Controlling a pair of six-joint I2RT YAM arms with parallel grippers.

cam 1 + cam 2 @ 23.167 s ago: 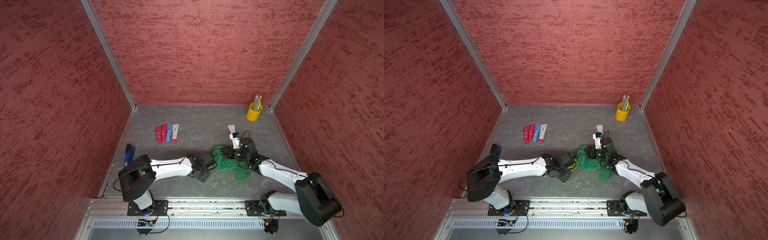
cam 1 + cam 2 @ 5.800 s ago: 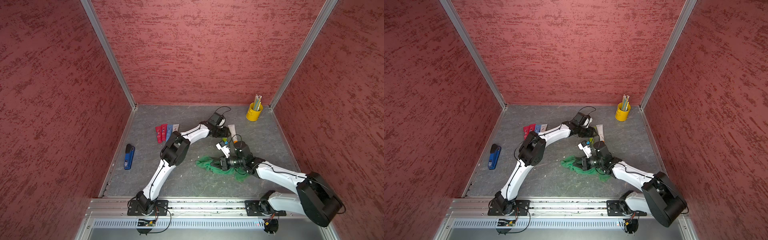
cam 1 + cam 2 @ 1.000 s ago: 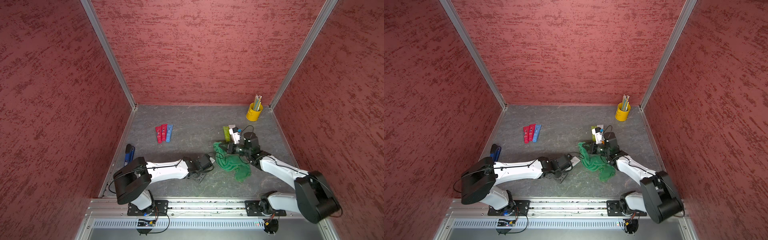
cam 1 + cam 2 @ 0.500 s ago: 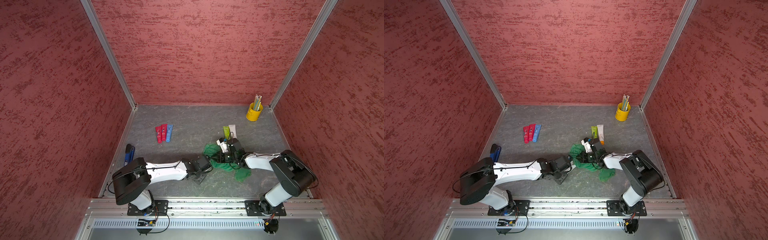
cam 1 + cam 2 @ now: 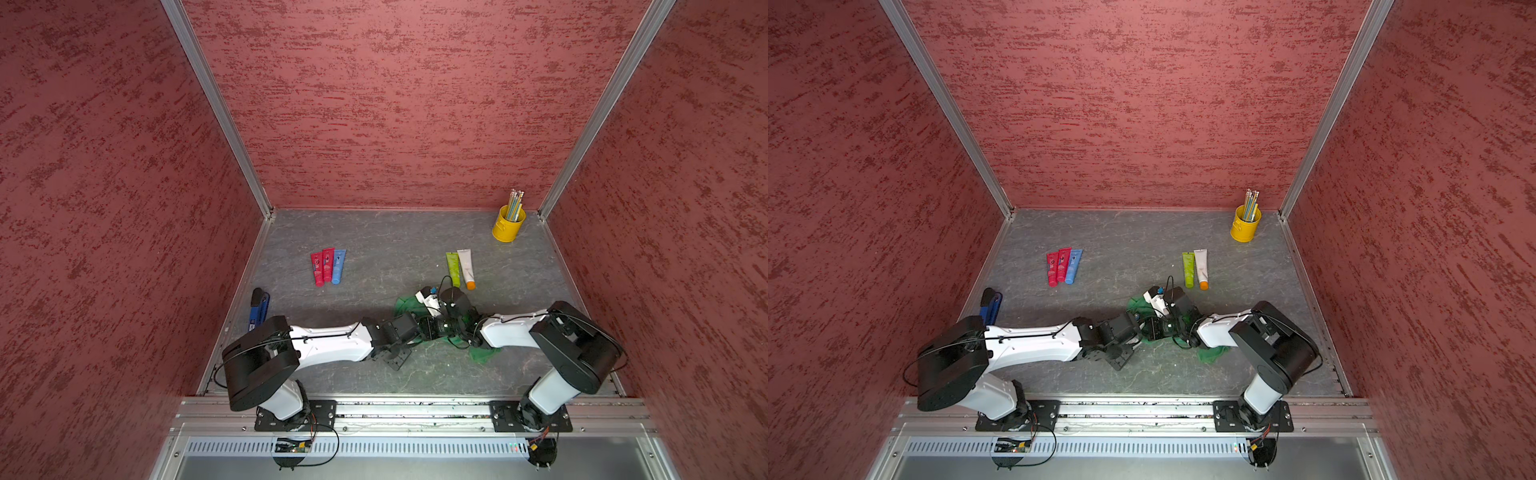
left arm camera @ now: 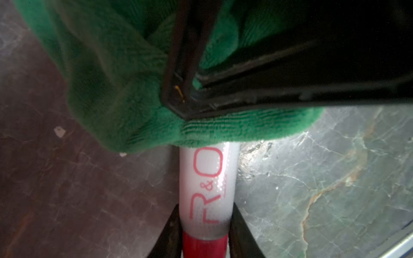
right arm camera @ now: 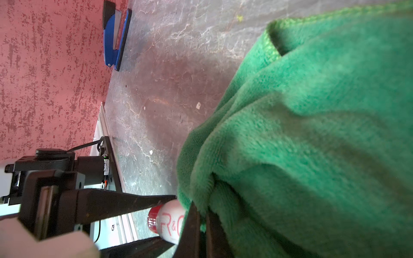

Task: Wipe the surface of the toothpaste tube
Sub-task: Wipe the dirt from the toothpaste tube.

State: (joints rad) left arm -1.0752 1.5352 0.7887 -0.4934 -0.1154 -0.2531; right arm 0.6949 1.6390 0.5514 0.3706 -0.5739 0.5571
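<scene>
At the front-centre of the table, in both top views, the left gripper and the right gripper meet tip to tip above a rumpled green cloth. What they work on is hidden beneath them here, well apart from the spare tubes lying farther back. In the left wrist view, the left gripper's jaws stand partly apart and clamp the white toothpaste tube just beside its red cap, evidently to steady it so that the body projects free for wiping. The right gripper, pinched fully closed on a fold of the cloth, presses that fold onto the tube's far part. In the right wrist view, the cloth drapes over the tube, and only the capped end shows, between the left fingers. Whether the tube touches the table cannot be told.
</scene>
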